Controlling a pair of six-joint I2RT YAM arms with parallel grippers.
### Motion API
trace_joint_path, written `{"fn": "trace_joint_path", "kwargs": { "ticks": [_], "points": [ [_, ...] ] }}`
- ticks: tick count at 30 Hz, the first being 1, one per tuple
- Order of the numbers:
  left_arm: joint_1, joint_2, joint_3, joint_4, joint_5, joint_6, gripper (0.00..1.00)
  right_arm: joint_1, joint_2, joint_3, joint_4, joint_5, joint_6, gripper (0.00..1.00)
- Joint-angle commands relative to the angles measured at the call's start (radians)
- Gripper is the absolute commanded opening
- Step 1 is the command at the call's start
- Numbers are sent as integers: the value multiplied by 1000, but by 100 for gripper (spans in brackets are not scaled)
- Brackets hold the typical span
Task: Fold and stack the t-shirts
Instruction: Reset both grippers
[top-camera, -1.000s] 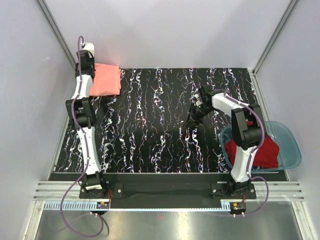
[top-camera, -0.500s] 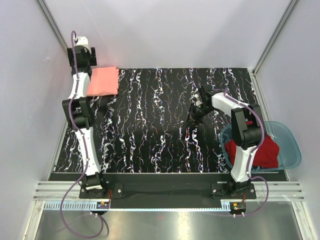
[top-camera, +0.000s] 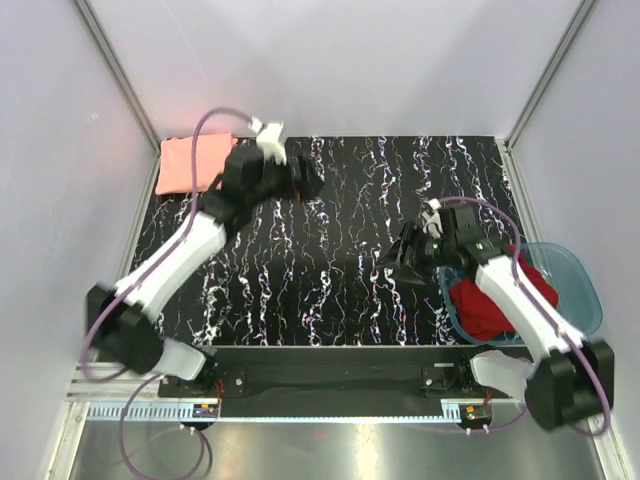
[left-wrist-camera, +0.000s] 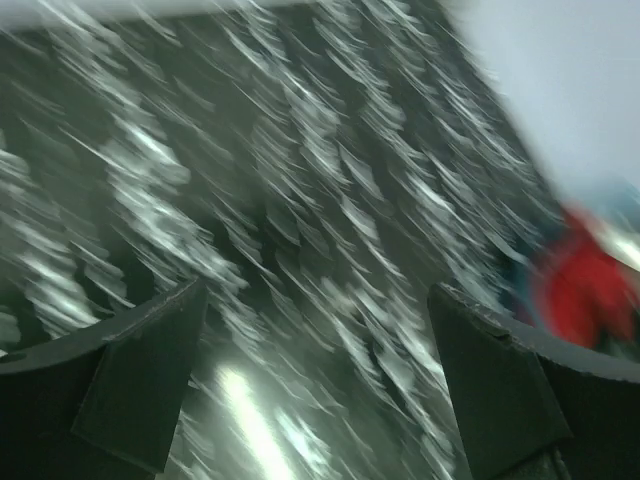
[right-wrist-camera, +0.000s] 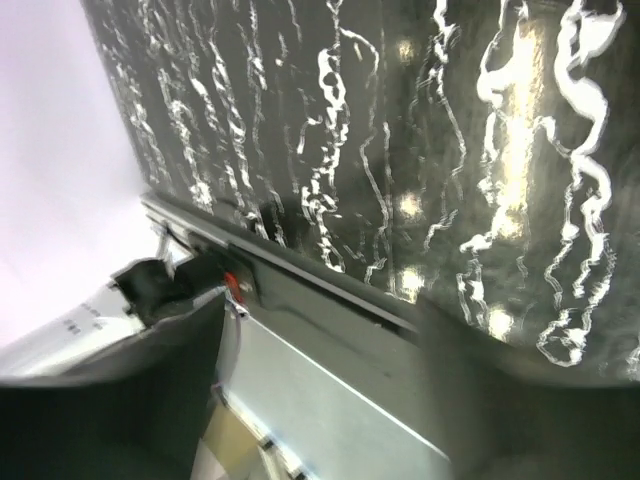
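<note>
Salmon-pink t-shirt (top-camera: 190, 163) lies folded flat in the far left corner of the black, white-veined tabletop (top-camera: 350, 300), well apart from the right arm. The dark red t-shirt (top-camera: 472, 308) sits crumpled in the translucent blue basin (top-camera: 585, 290) at the right edge, partly hidden under the right arm.

The left hand (top-camera: 313, 183) hangs over the far part of the tabletop, just right of the pink shirt but not touching it. Its wrist view, though blurred, shows the two fingers (left-wrist-camera: 140, 370) spread wide with only bare tabletop between them, and a red smear far off at the right.

The right hand (top-camera: 397, 257) is above the tabletop just left of the basin. Its fingers (right-wrist-camera: 130, 400) stand apart and hold nothing, with the near edge of the tabletop below them.
</note>
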Motion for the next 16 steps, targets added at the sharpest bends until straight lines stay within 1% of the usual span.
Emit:
{"fn": "trace_joint_path", "kwargs": {
  "ticks": [1, 2, 3, 4, 6, 7, 9, 10, 11, 12, 13, 15, 16],
  "points": [
    [-14, -247, -284, 103, 212, -326, 99, 4, -194, -139, 85, 96, 111, 92],
    [-37, -307, -413, 123, 264, -360, 99, 6, -281, -168, 94, 108, 125, 99],
    [-46, -379, -476, 169, 290, -389, 99, 6, -322, -194, 99, 119, 142, 100],
    [-66, -504, -580, 177, 305, -426, 99, 6, -359, -245, 96, 122, 163, 100],
    [-71, -648, -670, 171, 341, -462, 99, 7, -458, -296, 97, 116, 198, 100],
    [-71, -785, -754, 171, 350, -509, 99, 7, -494, -338, 94, 115, 230, 100],
    [-71, -914, -835, 180, 367, -573, 99, 7, -603, -409, 99, 89, 267, 100],
    [-71, -991, -922, 203, 371, -650, 99, 7, -649, -431, 102, 87, 299, 100],
    [-71, -1122, -967, 247, 373, -692, 99, 7, -745, -454, 122, 76, 318, 100],
    [-71, -1203, -1007, 264, 372, -736, 99, 9, -794, -496, 140, 76, 342, 100],
    [-69, -1334, -1071, 276, 346, -809, 99, 6, -878, -515, 166, 67, 391, 100],
    [-69, -1459, -1113, 310, 324, -898, 99, 7, -954, -558, 203, 36, 441, 100],
    [-68, -1513, -1151, 380, 307, -935, 99, 6, -1027, -567, 234, -2, 474, 100]
  ]
}}
